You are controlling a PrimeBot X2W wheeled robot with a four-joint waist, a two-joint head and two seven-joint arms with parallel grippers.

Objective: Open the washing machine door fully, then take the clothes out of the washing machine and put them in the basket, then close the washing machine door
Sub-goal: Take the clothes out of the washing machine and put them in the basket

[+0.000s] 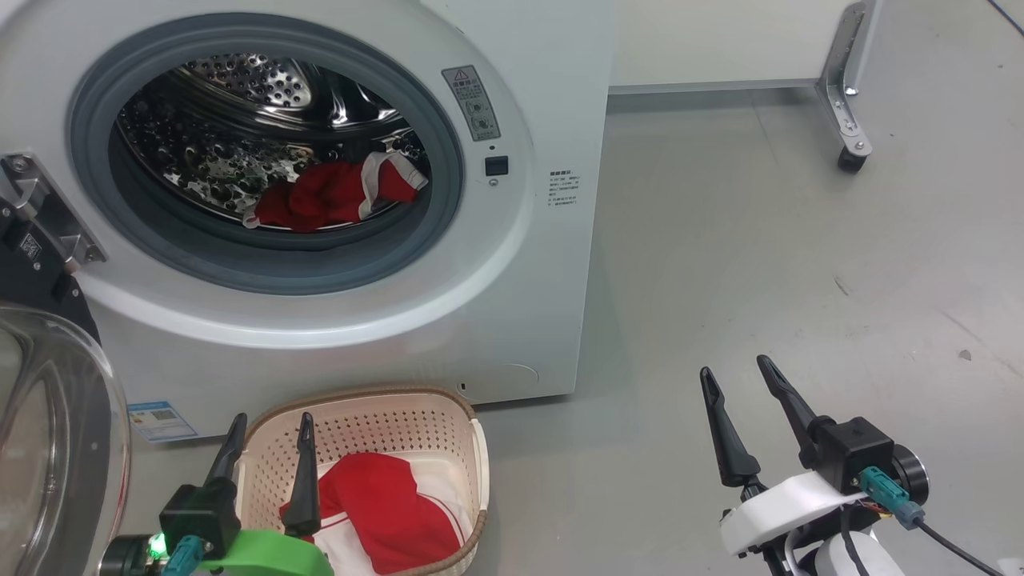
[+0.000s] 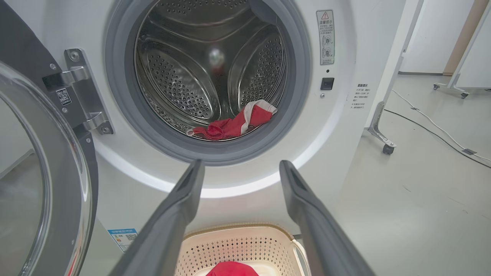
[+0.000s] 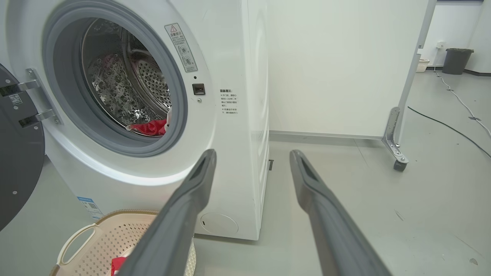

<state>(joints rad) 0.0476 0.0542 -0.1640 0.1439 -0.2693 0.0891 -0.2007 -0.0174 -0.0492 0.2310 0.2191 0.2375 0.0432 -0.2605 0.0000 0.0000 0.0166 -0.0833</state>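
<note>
The white washing machine (image 1: 512, 264) stands with its door (image 1: 56, 432) swung wide open at the left. Red and white clothes (image 1: 336, 196) lie at the front of the steel drum (image 2: 234, 124). More red clothes (image 1: 384, 500) rest in the cream basket (image 1: 360, 416) on the floor below the opening. My left gripper (image 1: 272, 428) hovers open over the basket's left side, empty. My right gripper (image 1: 736, 372) stands open and empty over the bare floor to the right of the machine. The left wrist view looks between the fingers (image 2: 180, 203) at the drum and basket (image 2: 238, 245).
A wheeled metal leg of a white partition (image 1: 848, 120) stands at the back right. A cable (image 3: 448, 128) runs across the grey floor (image 1: 760, 280) beyond it. A dark bin (image 3: 456, 60) sits far back.
</note>
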